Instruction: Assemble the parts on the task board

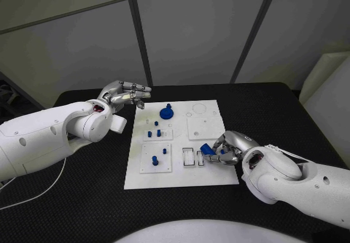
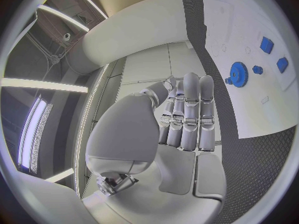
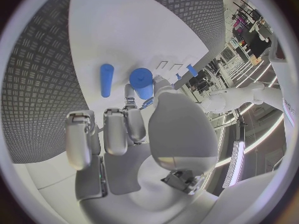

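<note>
Black table [image 1: 87, 202] with grey wall panels behind | white task board [image 1: 175, 177] in the middle | right hand [image 1: 224, 148] pinches a blue part [image 1: 206, 149] at the board's right edge, likely to slot it in | left hand [image 1: 125, 94] holds nothing, fingers apart, off the board's far left corner.

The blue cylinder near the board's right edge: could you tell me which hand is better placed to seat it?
Right. The right hand already holds the blue cylinder over the task board, beside the small slots. The left hand hovers empty off the board's far left corner.
</note>
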